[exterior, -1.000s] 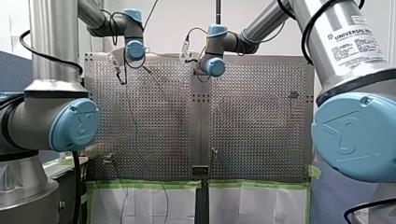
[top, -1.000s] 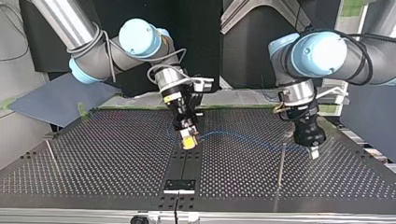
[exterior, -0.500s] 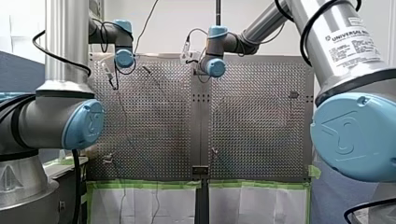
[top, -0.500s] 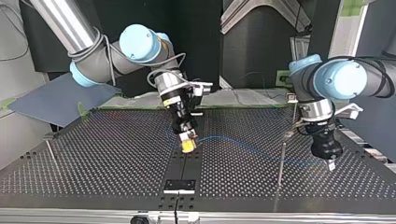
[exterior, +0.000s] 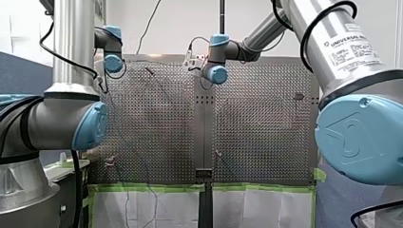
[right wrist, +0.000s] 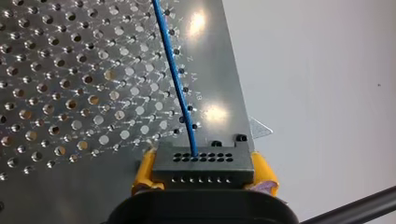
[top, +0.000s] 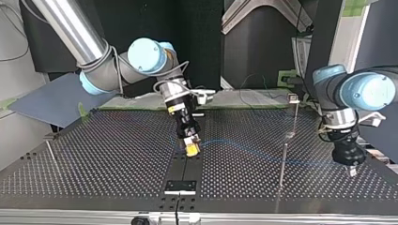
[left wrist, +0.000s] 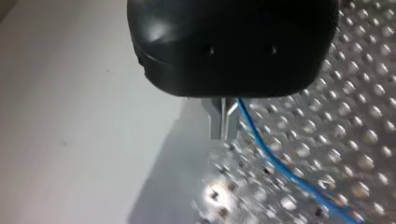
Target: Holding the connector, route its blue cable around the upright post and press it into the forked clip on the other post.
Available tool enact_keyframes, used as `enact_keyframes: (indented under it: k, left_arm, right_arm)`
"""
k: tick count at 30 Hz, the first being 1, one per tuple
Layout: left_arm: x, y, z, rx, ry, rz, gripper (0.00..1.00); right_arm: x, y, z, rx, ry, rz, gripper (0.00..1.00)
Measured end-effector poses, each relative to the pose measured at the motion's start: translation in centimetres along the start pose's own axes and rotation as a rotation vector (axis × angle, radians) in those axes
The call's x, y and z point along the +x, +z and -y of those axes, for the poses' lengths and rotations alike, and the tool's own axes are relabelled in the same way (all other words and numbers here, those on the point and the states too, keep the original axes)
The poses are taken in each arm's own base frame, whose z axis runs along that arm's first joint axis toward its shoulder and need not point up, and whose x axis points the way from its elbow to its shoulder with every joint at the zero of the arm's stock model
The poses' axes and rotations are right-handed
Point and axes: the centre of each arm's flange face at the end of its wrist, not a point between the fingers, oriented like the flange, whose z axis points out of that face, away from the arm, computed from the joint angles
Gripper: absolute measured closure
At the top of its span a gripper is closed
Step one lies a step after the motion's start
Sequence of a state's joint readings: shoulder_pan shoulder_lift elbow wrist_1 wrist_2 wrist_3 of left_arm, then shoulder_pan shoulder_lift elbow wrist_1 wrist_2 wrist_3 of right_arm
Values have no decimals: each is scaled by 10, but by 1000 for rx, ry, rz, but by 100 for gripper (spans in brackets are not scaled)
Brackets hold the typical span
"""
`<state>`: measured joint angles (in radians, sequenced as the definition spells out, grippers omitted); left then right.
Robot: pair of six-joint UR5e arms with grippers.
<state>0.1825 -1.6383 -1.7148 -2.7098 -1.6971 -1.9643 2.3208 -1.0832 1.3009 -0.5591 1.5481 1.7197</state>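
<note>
Although the front view shows both arms reaching over the table (exterior: 256, 118) to its far end, little else is clear there. In the right wrist view my right hand (right wrist: 203, 173) grasps the connector (right wrist: 203, 164) between yellow pads (right wrist: 264, 170), and the cable (right wrist: 175, 79) leaves one of its holes and runs ahead over the table. In the left wrist view my left hand (left wrist: 223, 127) is clenched, metal fingers (left wrist: 215, 119) together, with the cable coming out right beside them. In the top view the connector hangs low over the table's middle strip. The cable stretches toward the view's right, crosses a thin post (top: 283, 161) and reaches my left hand. I cannot tell whether cable and post touch. A taller post (top: 294, 119) with a clip (top: 293, 98) stands behind, apart from the cable.
</note>
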Motion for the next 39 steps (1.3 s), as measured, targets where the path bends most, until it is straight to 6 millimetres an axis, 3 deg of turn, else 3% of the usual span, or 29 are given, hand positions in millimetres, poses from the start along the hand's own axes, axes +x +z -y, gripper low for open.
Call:
enact_keyframes:
  k: [6,14,24,33,35,36,37,38,39]
  left_arm:
    - [24,6,-3,40,5,-59,93]
    - [33,4,8,121,-7,-95,91]
    - [74,6,7,146,-15,-175,91]
    - [79,4,11,152,-23,-185,88]
    - [79,4,12,153,-24,-186,78]
    - [80,3,13,155,-24,-186,78]
    - [81,2,14,156,-24,-186,69]
    - [81,1,15,158,-25,-186,47]
    - [83,0,17,162,-25,-185,47]
  right_arm:
    - [-5,2,-8,-10,-3,5,100]
    - [-10,4,-17,-22,-7,9,100]
    - [-23,4,-28,-36,-9,28,100]
    - [-42,2,-32,-42,-9,57,100]
    - [-47,1,-33,-45,-9,69,100]
    - [-50,1,-33,-46,-9,75,100]
    - [-51,0,-33,-47,-9,79,100]
    - [-53,0,-34,-48,-9,85,100]
    - [-55,-1,-34,-49,-9,90,100]
